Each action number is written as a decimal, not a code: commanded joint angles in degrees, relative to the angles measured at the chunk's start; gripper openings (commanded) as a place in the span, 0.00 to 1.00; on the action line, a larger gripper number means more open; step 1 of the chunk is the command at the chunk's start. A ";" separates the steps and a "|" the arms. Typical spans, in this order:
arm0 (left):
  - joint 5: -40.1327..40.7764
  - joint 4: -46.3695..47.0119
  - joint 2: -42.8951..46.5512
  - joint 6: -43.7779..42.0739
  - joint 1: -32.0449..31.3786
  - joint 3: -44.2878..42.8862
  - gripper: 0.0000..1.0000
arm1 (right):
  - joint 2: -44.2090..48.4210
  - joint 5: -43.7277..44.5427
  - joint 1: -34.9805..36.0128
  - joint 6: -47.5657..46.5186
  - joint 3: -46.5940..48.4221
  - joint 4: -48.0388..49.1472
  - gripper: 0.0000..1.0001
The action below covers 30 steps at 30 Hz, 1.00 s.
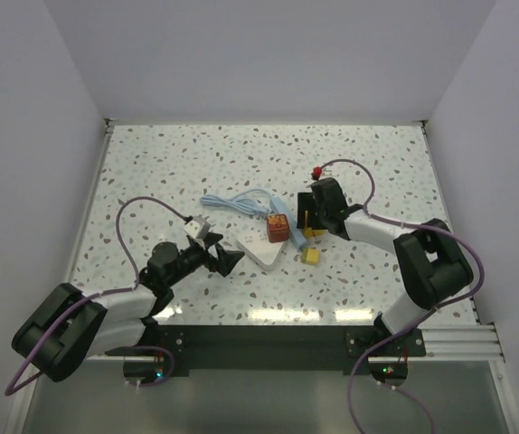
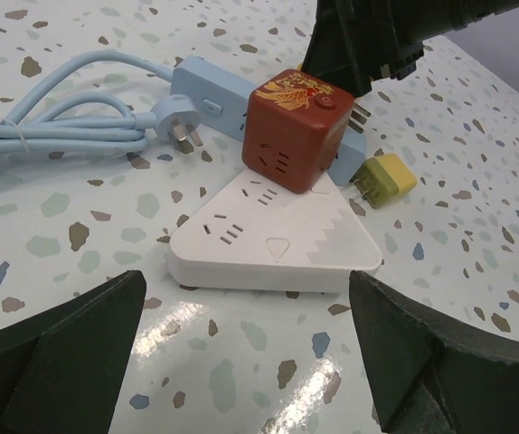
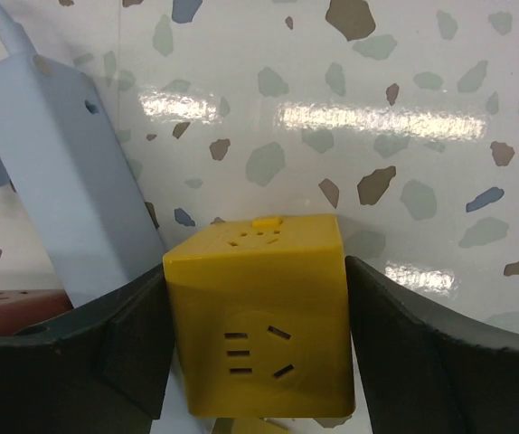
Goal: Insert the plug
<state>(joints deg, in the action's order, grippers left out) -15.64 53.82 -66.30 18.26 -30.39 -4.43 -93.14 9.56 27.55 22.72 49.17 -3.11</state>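
My right gripper point(image 1: 310, 222) is closing on a yellow socket cube point(image 3: 259, 316), with its fingers point(image 3: 133, 344) on both sides. The cube sits at the end of a light blue power strip point(image 3: 70, 199). A red socket cube point(image 2: 294, 131) rests on that blue strip point(image 2: 203, 86) and on the far corner of a white triangular power strip point(image 2: 278, 240). A small yellow plug point(image 2: 383, 179) lies on the table to the right of it, prongs towards the red cube. My left gripper point(image 2: 246, 312) is open and empty, just to the left of the white strip.
The blue strip's coiled cable point(image 1: 237, 201) and its plug point(image 2: 174, 122) lie to the left of the red cube. The terrazzo table point(image 1: 377, 172) is enclosed by white walls. A black rail point(image 1: 268, 339) runs along the near edge.
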 commanded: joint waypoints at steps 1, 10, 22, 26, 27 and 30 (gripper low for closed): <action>-2.55 3.92 1.26 -2.35 0.42 -2.69 1.00 | 0.24 -3.58 -0.74 -0.31 1.90 -1.10 0.71; -9.75 2.34 3.90 -2.97 0.33 -7.08 1.00 | 9.11 -7.89 -2.94 -3.03 4.79 -2.07 0.00; -24.61 10.06 3.38 6.08 0.16 -12.79 1.00 | 22.04 -42.50 -2.94 -6.03 3.31 13.10 0.00; -26.46 15.42 0.13 9.33 -0.98 -14.91 1.00 | 22.39 -54.54 -2.85 -0.76 0.67 22.96 0.00; -26.46 15.87 -0.49 9.95 -1.42 -15.43 1.00 | 22.48 -56.04 -2.77 0.21 0.14 24.98 0.00; -26.55 18.15 -3.30 11.17 -2.83 -17.45 1.00 | 23.18 -60.62 -1.63 1.54 -1.26 30.00 0.00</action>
<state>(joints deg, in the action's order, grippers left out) -40.23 64.95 -67.94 26.41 -32.14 -18.90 -72.12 -40.40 24.99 21.15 48.51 15.35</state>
